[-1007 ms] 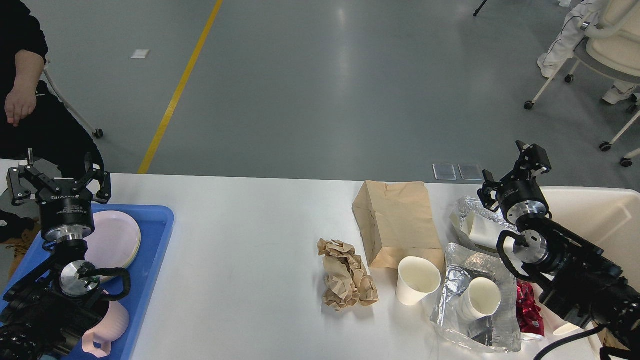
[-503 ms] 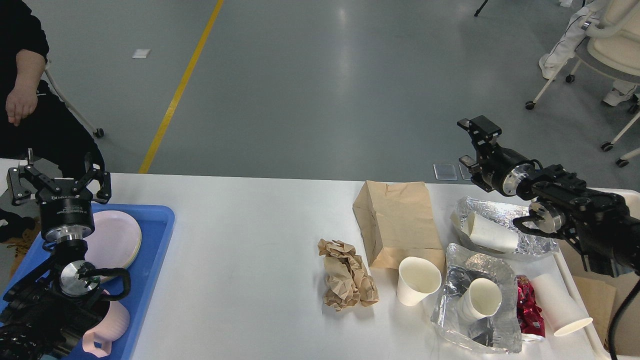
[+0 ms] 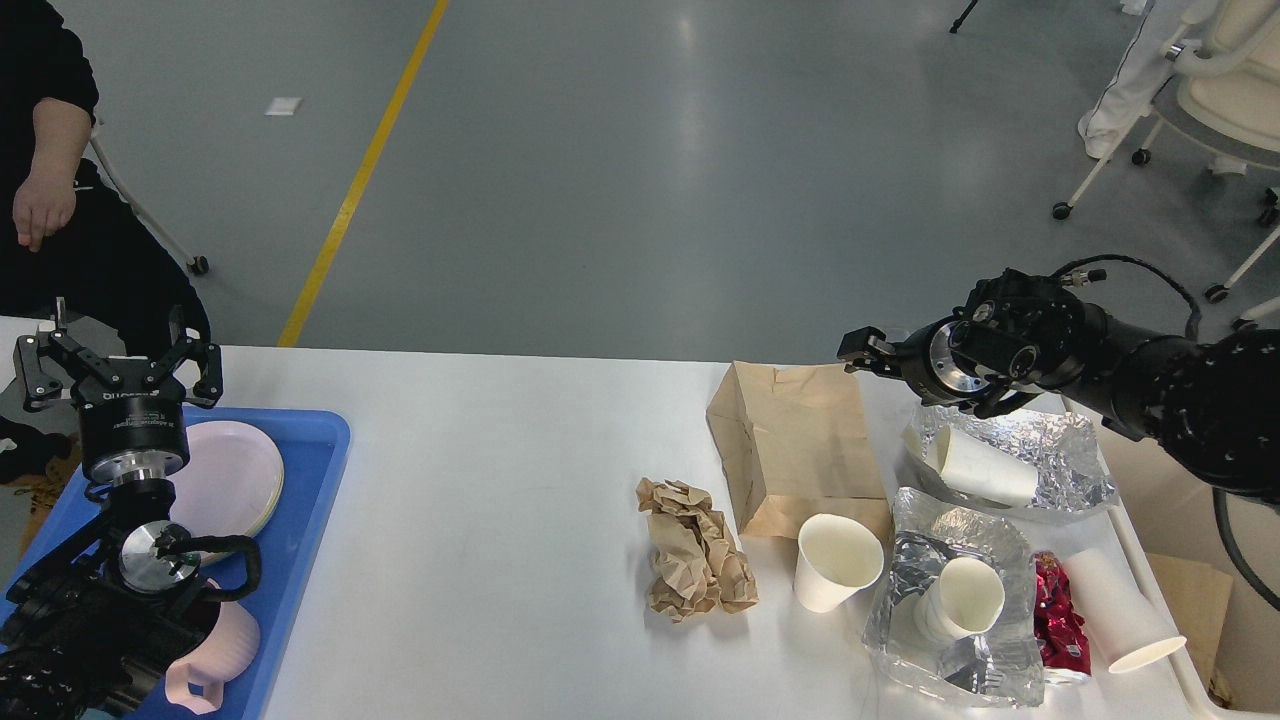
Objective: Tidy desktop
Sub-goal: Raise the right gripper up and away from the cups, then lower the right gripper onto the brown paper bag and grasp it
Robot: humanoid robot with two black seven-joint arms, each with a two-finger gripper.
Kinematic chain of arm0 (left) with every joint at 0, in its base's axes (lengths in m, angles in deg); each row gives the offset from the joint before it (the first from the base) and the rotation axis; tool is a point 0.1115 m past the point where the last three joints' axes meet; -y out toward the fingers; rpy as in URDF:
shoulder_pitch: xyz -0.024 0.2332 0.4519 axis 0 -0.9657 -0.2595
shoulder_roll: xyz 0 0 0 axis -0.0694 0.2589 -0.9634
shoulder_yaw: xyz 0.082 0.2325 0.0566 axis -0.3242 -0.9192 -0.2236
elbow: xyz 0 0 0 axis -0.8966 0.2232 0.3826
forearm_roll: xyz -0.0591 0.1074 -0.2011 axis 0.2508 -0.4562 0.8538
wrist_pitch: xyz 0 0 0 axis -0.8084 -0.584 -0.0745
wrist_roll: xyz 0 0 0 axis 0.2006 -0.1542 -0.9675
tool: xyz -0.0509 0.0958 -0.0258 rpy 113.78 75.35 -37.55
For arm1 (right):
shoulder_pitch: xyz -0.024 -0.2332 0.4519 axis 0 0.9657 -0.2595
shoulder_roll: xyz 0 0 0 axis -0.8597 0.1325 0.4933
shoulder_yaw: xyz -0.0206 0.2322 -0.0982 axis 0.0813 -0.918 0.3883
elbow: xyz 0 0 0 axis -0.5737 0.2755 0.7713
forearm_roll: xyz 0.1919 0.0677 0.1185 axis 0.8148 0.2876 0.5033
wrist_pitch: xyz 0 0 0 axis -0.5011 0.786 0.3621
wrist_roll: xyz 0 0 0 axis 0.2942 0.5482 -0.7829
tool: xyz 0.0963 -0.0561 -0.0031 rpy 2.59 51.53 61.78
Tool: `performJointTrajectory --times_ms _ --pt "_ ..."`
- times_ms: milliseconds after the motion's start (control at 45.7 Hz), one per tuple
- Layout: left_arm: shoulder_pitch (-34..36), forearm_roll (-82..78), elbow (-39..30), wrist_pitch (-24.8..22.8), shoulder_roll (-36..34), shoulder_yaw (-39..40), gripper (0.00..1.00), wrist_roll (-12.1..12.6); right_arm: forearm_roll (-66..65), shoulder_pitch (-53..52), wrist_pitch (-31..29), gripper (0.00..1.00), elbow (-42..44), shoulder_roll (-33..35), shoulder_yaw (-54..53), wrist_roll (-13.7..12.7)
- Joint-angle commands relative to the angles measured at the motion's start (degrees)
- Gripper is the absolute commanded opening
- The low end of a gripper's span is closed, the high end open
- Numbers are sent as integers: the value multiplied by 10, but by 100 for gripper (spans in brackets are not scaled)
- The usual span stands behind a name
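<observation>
A wide white counter (image 3: 500, 520) spans the view, littered mostly on its right half. From the robot's head, the right gripper (image 3: 862, 355) hangs over the far edge of a flat brown bag (image 3: 795, 450), empty; it is seen nearly end-on, so whether its jaws are parted cannot be told. Just below and toward the robot from those jaws lies the bag. Further toward the robot sit a crumpled paper wad (image 3: 693, 550) and an upright cup (image 3: 835, 560) that touches the bag's near edge. To the right of the jaws, a foil sheet (image 3: 1050, 460) holds a cup on its side (image 3: 980, 468). Nearer, a second foil piece (image 3: 960, 610) cradles another cup (image 3: 962, 598), with a red wrapper (image 3: 1058, 620) and a tipped cup (image 3: 1120, 610) beside it.

Far to the left, the left gripper (image 3: 118, 365) hovers with jaws spread wide and empty over a blue tray (image 3: 310, 480) carrying plates (image 3: 235, 480) and a pink mug (image 3: 215, 660).

The step in hand appears to be reaching for the bag. To do it well, have the jaws open, come down on the bag's raised far edge rather than its flat middle, and lift slowly so that the touching cup is not tipped.
</observation>
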Motion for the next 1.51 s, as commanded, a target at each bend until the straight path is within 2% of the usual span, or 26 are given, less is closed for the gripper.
performJointTrajectory --times_ms 0,88,328,438,635,854,963,1116,1335,1488 --pt "0 0 0 0 0 0 96 0 3 -39 -41 100 -16 -14 34 -45" --pt "0 1 0 0 0 0 96 0 5 -76 -80 100 -34 -14 35 -53" --pt "0 0 0 0 0 0 96 0 7 -172 -236 100 -49 -10 32 -52" --pt "0 0 0 1 0 0 96 0 6 -231 -275 100 -88 -3 39 -52" --pt "0 1 0 0 0 0 96 0 5 -339 -276 100 -168 -4 41 -52" --pt "0 0 0 0 0 0 96 0 3 -390 -283 100 -193 -6 39 -52" --pt "0 1 0 0 0 0 96 0 -1 -333 -263 100 -183 -19 38 -52" --pt "0 1 0 0 0 0 96 0 0 -207 -188 100 -111 -68 33 -52" --pt "0 0 0 0 0 0 96 0 -2 -79 -159 100 -4 -147 34 -49" --pt "0 0 0 0 0 0 96 0 -4 -26 -126 100 41 -177 38 -49"
